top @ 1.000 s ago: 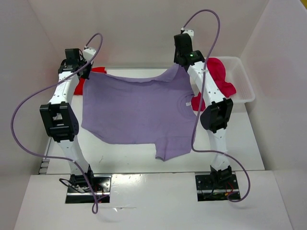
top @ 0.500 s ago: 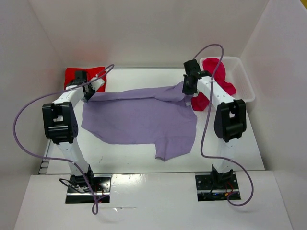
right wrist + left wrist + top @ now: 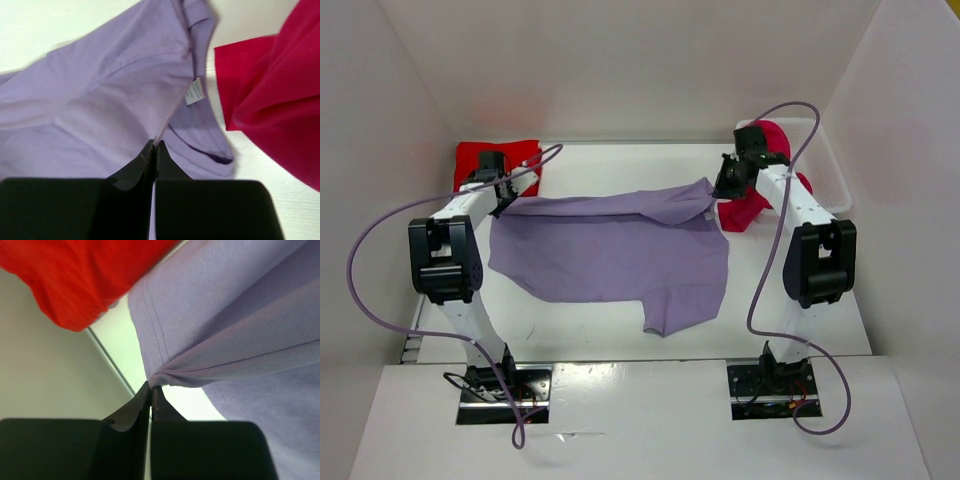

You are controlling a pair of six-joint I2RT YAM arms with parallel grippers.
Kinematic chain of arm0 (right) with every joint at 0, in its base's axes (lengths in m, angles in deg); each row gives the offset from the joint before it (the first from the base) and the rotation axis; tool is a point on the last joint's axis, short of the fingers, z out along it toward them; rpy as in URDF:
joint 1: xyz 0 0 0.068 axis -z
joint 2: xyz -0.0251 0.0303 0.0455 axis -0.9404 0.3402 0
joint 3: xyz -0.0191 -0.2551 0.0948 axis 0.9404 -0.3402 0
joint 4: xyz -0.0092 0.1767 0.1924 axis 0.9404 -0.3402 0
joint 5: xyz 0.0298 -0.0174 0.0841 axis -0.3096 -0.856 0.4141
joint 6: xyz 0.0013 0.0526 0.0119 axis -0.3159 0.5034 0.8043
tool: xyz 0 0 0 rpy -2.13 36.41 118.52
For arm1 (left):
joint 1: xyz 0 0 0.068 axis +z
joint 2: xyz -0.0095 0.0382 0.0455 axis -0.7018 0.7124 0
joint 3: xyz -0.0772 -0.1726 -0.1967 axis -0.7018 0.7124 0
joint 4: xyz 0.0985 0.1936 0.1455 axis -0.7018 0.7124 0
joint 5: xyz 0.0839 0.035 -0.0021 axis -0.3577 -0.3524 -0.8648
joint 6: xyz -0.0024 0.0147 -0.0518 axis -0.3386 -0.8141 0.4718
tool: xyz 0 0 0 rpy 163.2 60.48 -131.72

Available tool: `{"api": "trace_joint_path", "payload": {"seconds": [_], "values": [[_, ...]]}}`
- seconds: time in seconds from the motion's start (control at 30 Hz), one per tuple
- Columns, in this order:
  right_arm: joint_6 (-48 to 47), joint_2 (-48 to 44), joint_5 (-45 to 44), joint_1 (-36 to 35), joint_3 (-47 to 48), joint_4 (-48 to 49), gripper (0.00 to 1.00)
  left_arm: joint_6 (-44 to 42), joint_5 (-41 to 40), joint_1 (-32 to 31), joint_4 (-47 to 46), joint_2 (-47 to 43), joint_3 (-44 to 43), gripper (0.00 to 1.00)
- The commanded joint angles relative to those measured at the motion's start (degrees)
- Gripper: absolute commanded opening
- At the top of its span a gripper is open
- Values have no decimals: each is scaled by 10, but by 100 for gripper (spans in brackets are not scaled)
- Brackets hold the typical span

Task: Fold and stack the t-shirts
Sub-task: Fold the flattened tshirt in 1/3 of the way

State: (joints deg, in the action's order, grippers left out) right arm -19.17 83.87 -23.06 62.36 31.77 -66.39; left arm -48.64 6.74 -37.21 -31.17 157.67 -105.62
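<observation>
The left arm (image 3: 461, 206) and right arm (image 3: 798, 204) are white with bulky black joint housings (image 3: 444, 262) and purple cables (image 3: 350, 262); left gripper (image 3: 150, 386) and right gripper (image 3: 153, 144) are black.

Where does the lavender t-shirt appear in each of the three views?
Top external: lavender t-shirt spread mid-table, between both arms.
Left wrist: fills the right side, pinched by left gripper.
Right wrist: left and centre, collar showing, pinched by right gripper.
Shared landmark: white table.

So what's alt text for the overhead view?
A lavender t-shirt lies spread on a white table, its far edge pinched by the left tool and the right tool of two robot arms. A red t-shirt sits far left; a crimson t-shirt spills from a white bin far right.
</observation>
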Motion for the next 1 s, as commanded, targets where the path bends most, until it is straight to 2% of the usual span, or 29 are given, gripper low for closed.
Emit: {"api": "trace_joint_path", "payload": {"seconds": [0.0,0.2,0.37,0.43,0.5,0.53,0.57,0.6,0.67,0.7,0.8,0.9,0.97], "values": [[1,-35,28,-3,-6,-2,0,-23,-36,-6,-23,-37,25,0],[7,-54,43,-3,-91,-2,0,-23,-41,-11,-28,-37,55,1],[12,-54,25,-3,-117,-7,0,-12,-47,-11,-28,-32,55,1],[12,-54,18,-3,-123,-18,0,-12,-47,-11,-28,-32,49,4],[12,-54,5,-3,-129,-26,9,-12,-54,-11,-23,-26,49,6],[12,-54,5,-3,-135,-32,15,-12,-60,-11,-23,-26,49,12],[12,-60,0,-3,-143,-40,30,-12,-60,-11,-17,-32,49,20],[7,-60,-6,-3,-149,-46,38,-12,-60,-6,-17,-39,49,32],[1,-77,-12,-3,-164,-56,44,-6,-53,-6,13,-60,49,53],[1,-85,-18,-3,-165,-63,46,-6,-46,1,22,-69,43,58],[1,-117,-23,-3,-172,-63,49,5,-5,19,75,-104,24,71],[1,-122,-31,-16,-136,-48,49,41,70,57,103,-110,-18,75],[-6,-75,-42,-27,-73,-34,49,74,102,74,109,-83,-62,77]]}}
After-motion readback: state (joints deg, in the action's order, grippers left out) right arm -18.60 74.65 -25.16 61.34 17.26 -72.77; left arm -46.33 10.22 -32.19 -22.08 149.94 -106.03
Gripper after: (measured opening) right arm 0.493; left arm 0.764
